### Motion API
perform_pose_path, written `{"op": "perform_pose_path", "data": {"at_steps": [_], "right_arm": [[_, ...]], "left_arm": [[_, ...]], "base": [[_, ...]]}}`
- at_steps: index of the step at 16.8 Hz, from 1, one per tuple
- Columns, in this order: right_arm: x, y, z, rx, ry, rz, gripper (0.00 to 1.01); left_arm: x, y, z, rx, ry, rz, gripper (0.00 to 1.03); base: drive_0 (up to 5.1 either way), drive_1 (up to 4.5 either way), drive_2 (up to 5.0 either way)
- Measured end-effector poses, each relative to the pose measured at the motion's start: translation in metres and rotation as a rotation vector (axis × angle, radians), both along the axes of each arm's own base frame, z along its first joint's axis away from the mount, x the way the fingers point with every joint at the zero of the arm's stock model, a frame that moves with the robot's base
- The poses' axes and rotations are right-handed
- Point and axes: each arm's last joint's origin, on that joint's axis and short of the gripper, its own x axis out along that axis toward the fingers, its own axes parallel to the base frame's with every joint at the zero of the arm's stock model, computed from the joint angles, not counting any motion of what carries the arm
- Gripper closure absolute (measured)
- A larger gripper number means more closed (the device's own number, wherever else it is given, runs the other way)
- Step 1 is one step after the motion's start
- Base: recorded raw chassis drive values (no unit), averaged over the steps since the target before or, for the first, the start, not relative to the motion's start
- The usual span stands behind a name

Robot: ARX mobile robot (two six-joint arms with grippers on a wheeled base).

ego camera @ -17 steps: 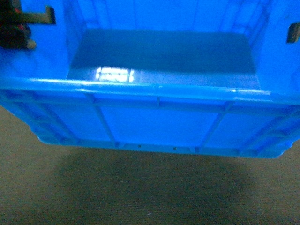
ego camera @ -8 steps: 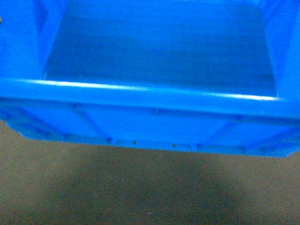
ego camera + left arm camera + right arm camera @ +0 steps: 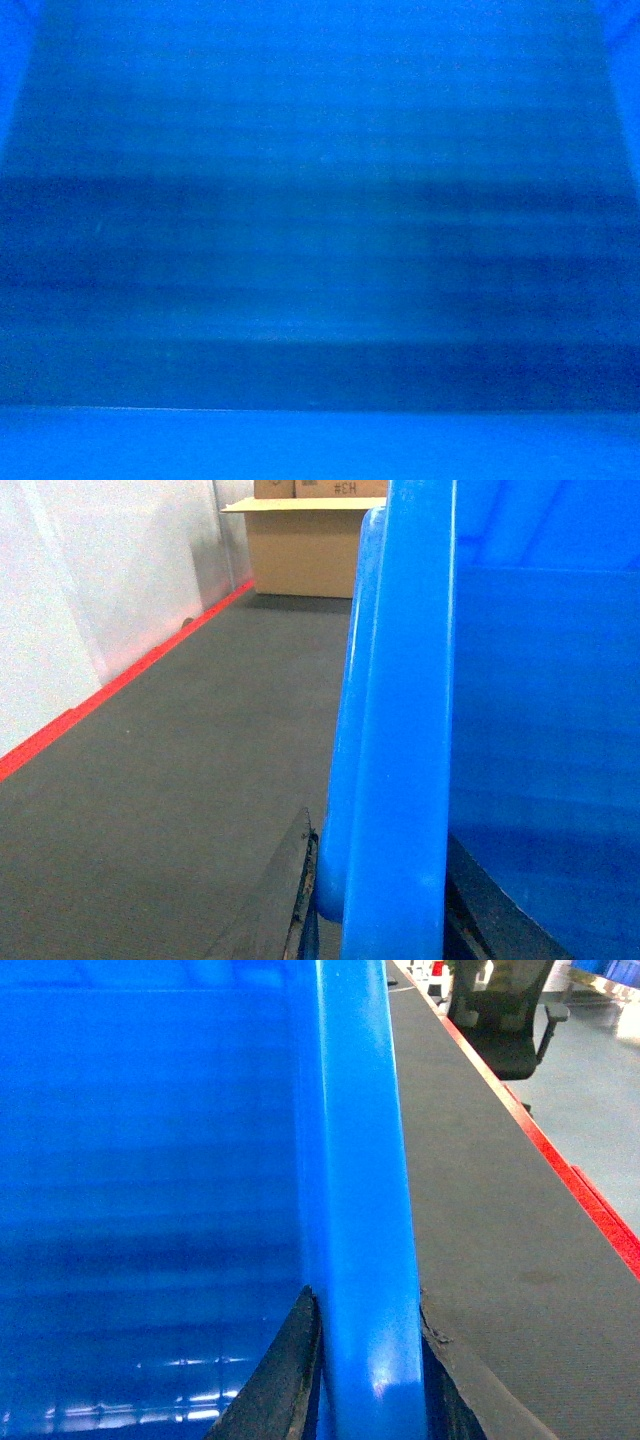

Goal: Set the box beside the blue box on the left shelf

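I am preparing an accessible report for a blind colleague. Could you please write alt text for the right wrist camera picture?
The right gripper clamps the upright side wall of a bright blue box, one dark finger inside and one outside. Right of the wall lies a dark grey tabletop edged by a red line, with a black office chair at the far end.
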Motion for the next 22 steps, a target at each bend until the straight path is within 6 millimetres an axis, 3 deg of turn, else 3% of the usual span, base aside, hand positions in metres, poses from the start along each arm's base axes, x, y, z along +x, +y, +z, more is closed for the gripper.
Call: {"op": "perform_pose_path", "data": {"at_steps": [22], "right_arm": [[0.0000,-0.0005,-0.0007,-0.009,0.005,-0.007,0.83]], "left_arm": [[0.0012,-0.0008,-0.0015,0.005,0.012,-0.006,0.83]], "base": [[-1.4,-1.42,-1.4]]}}
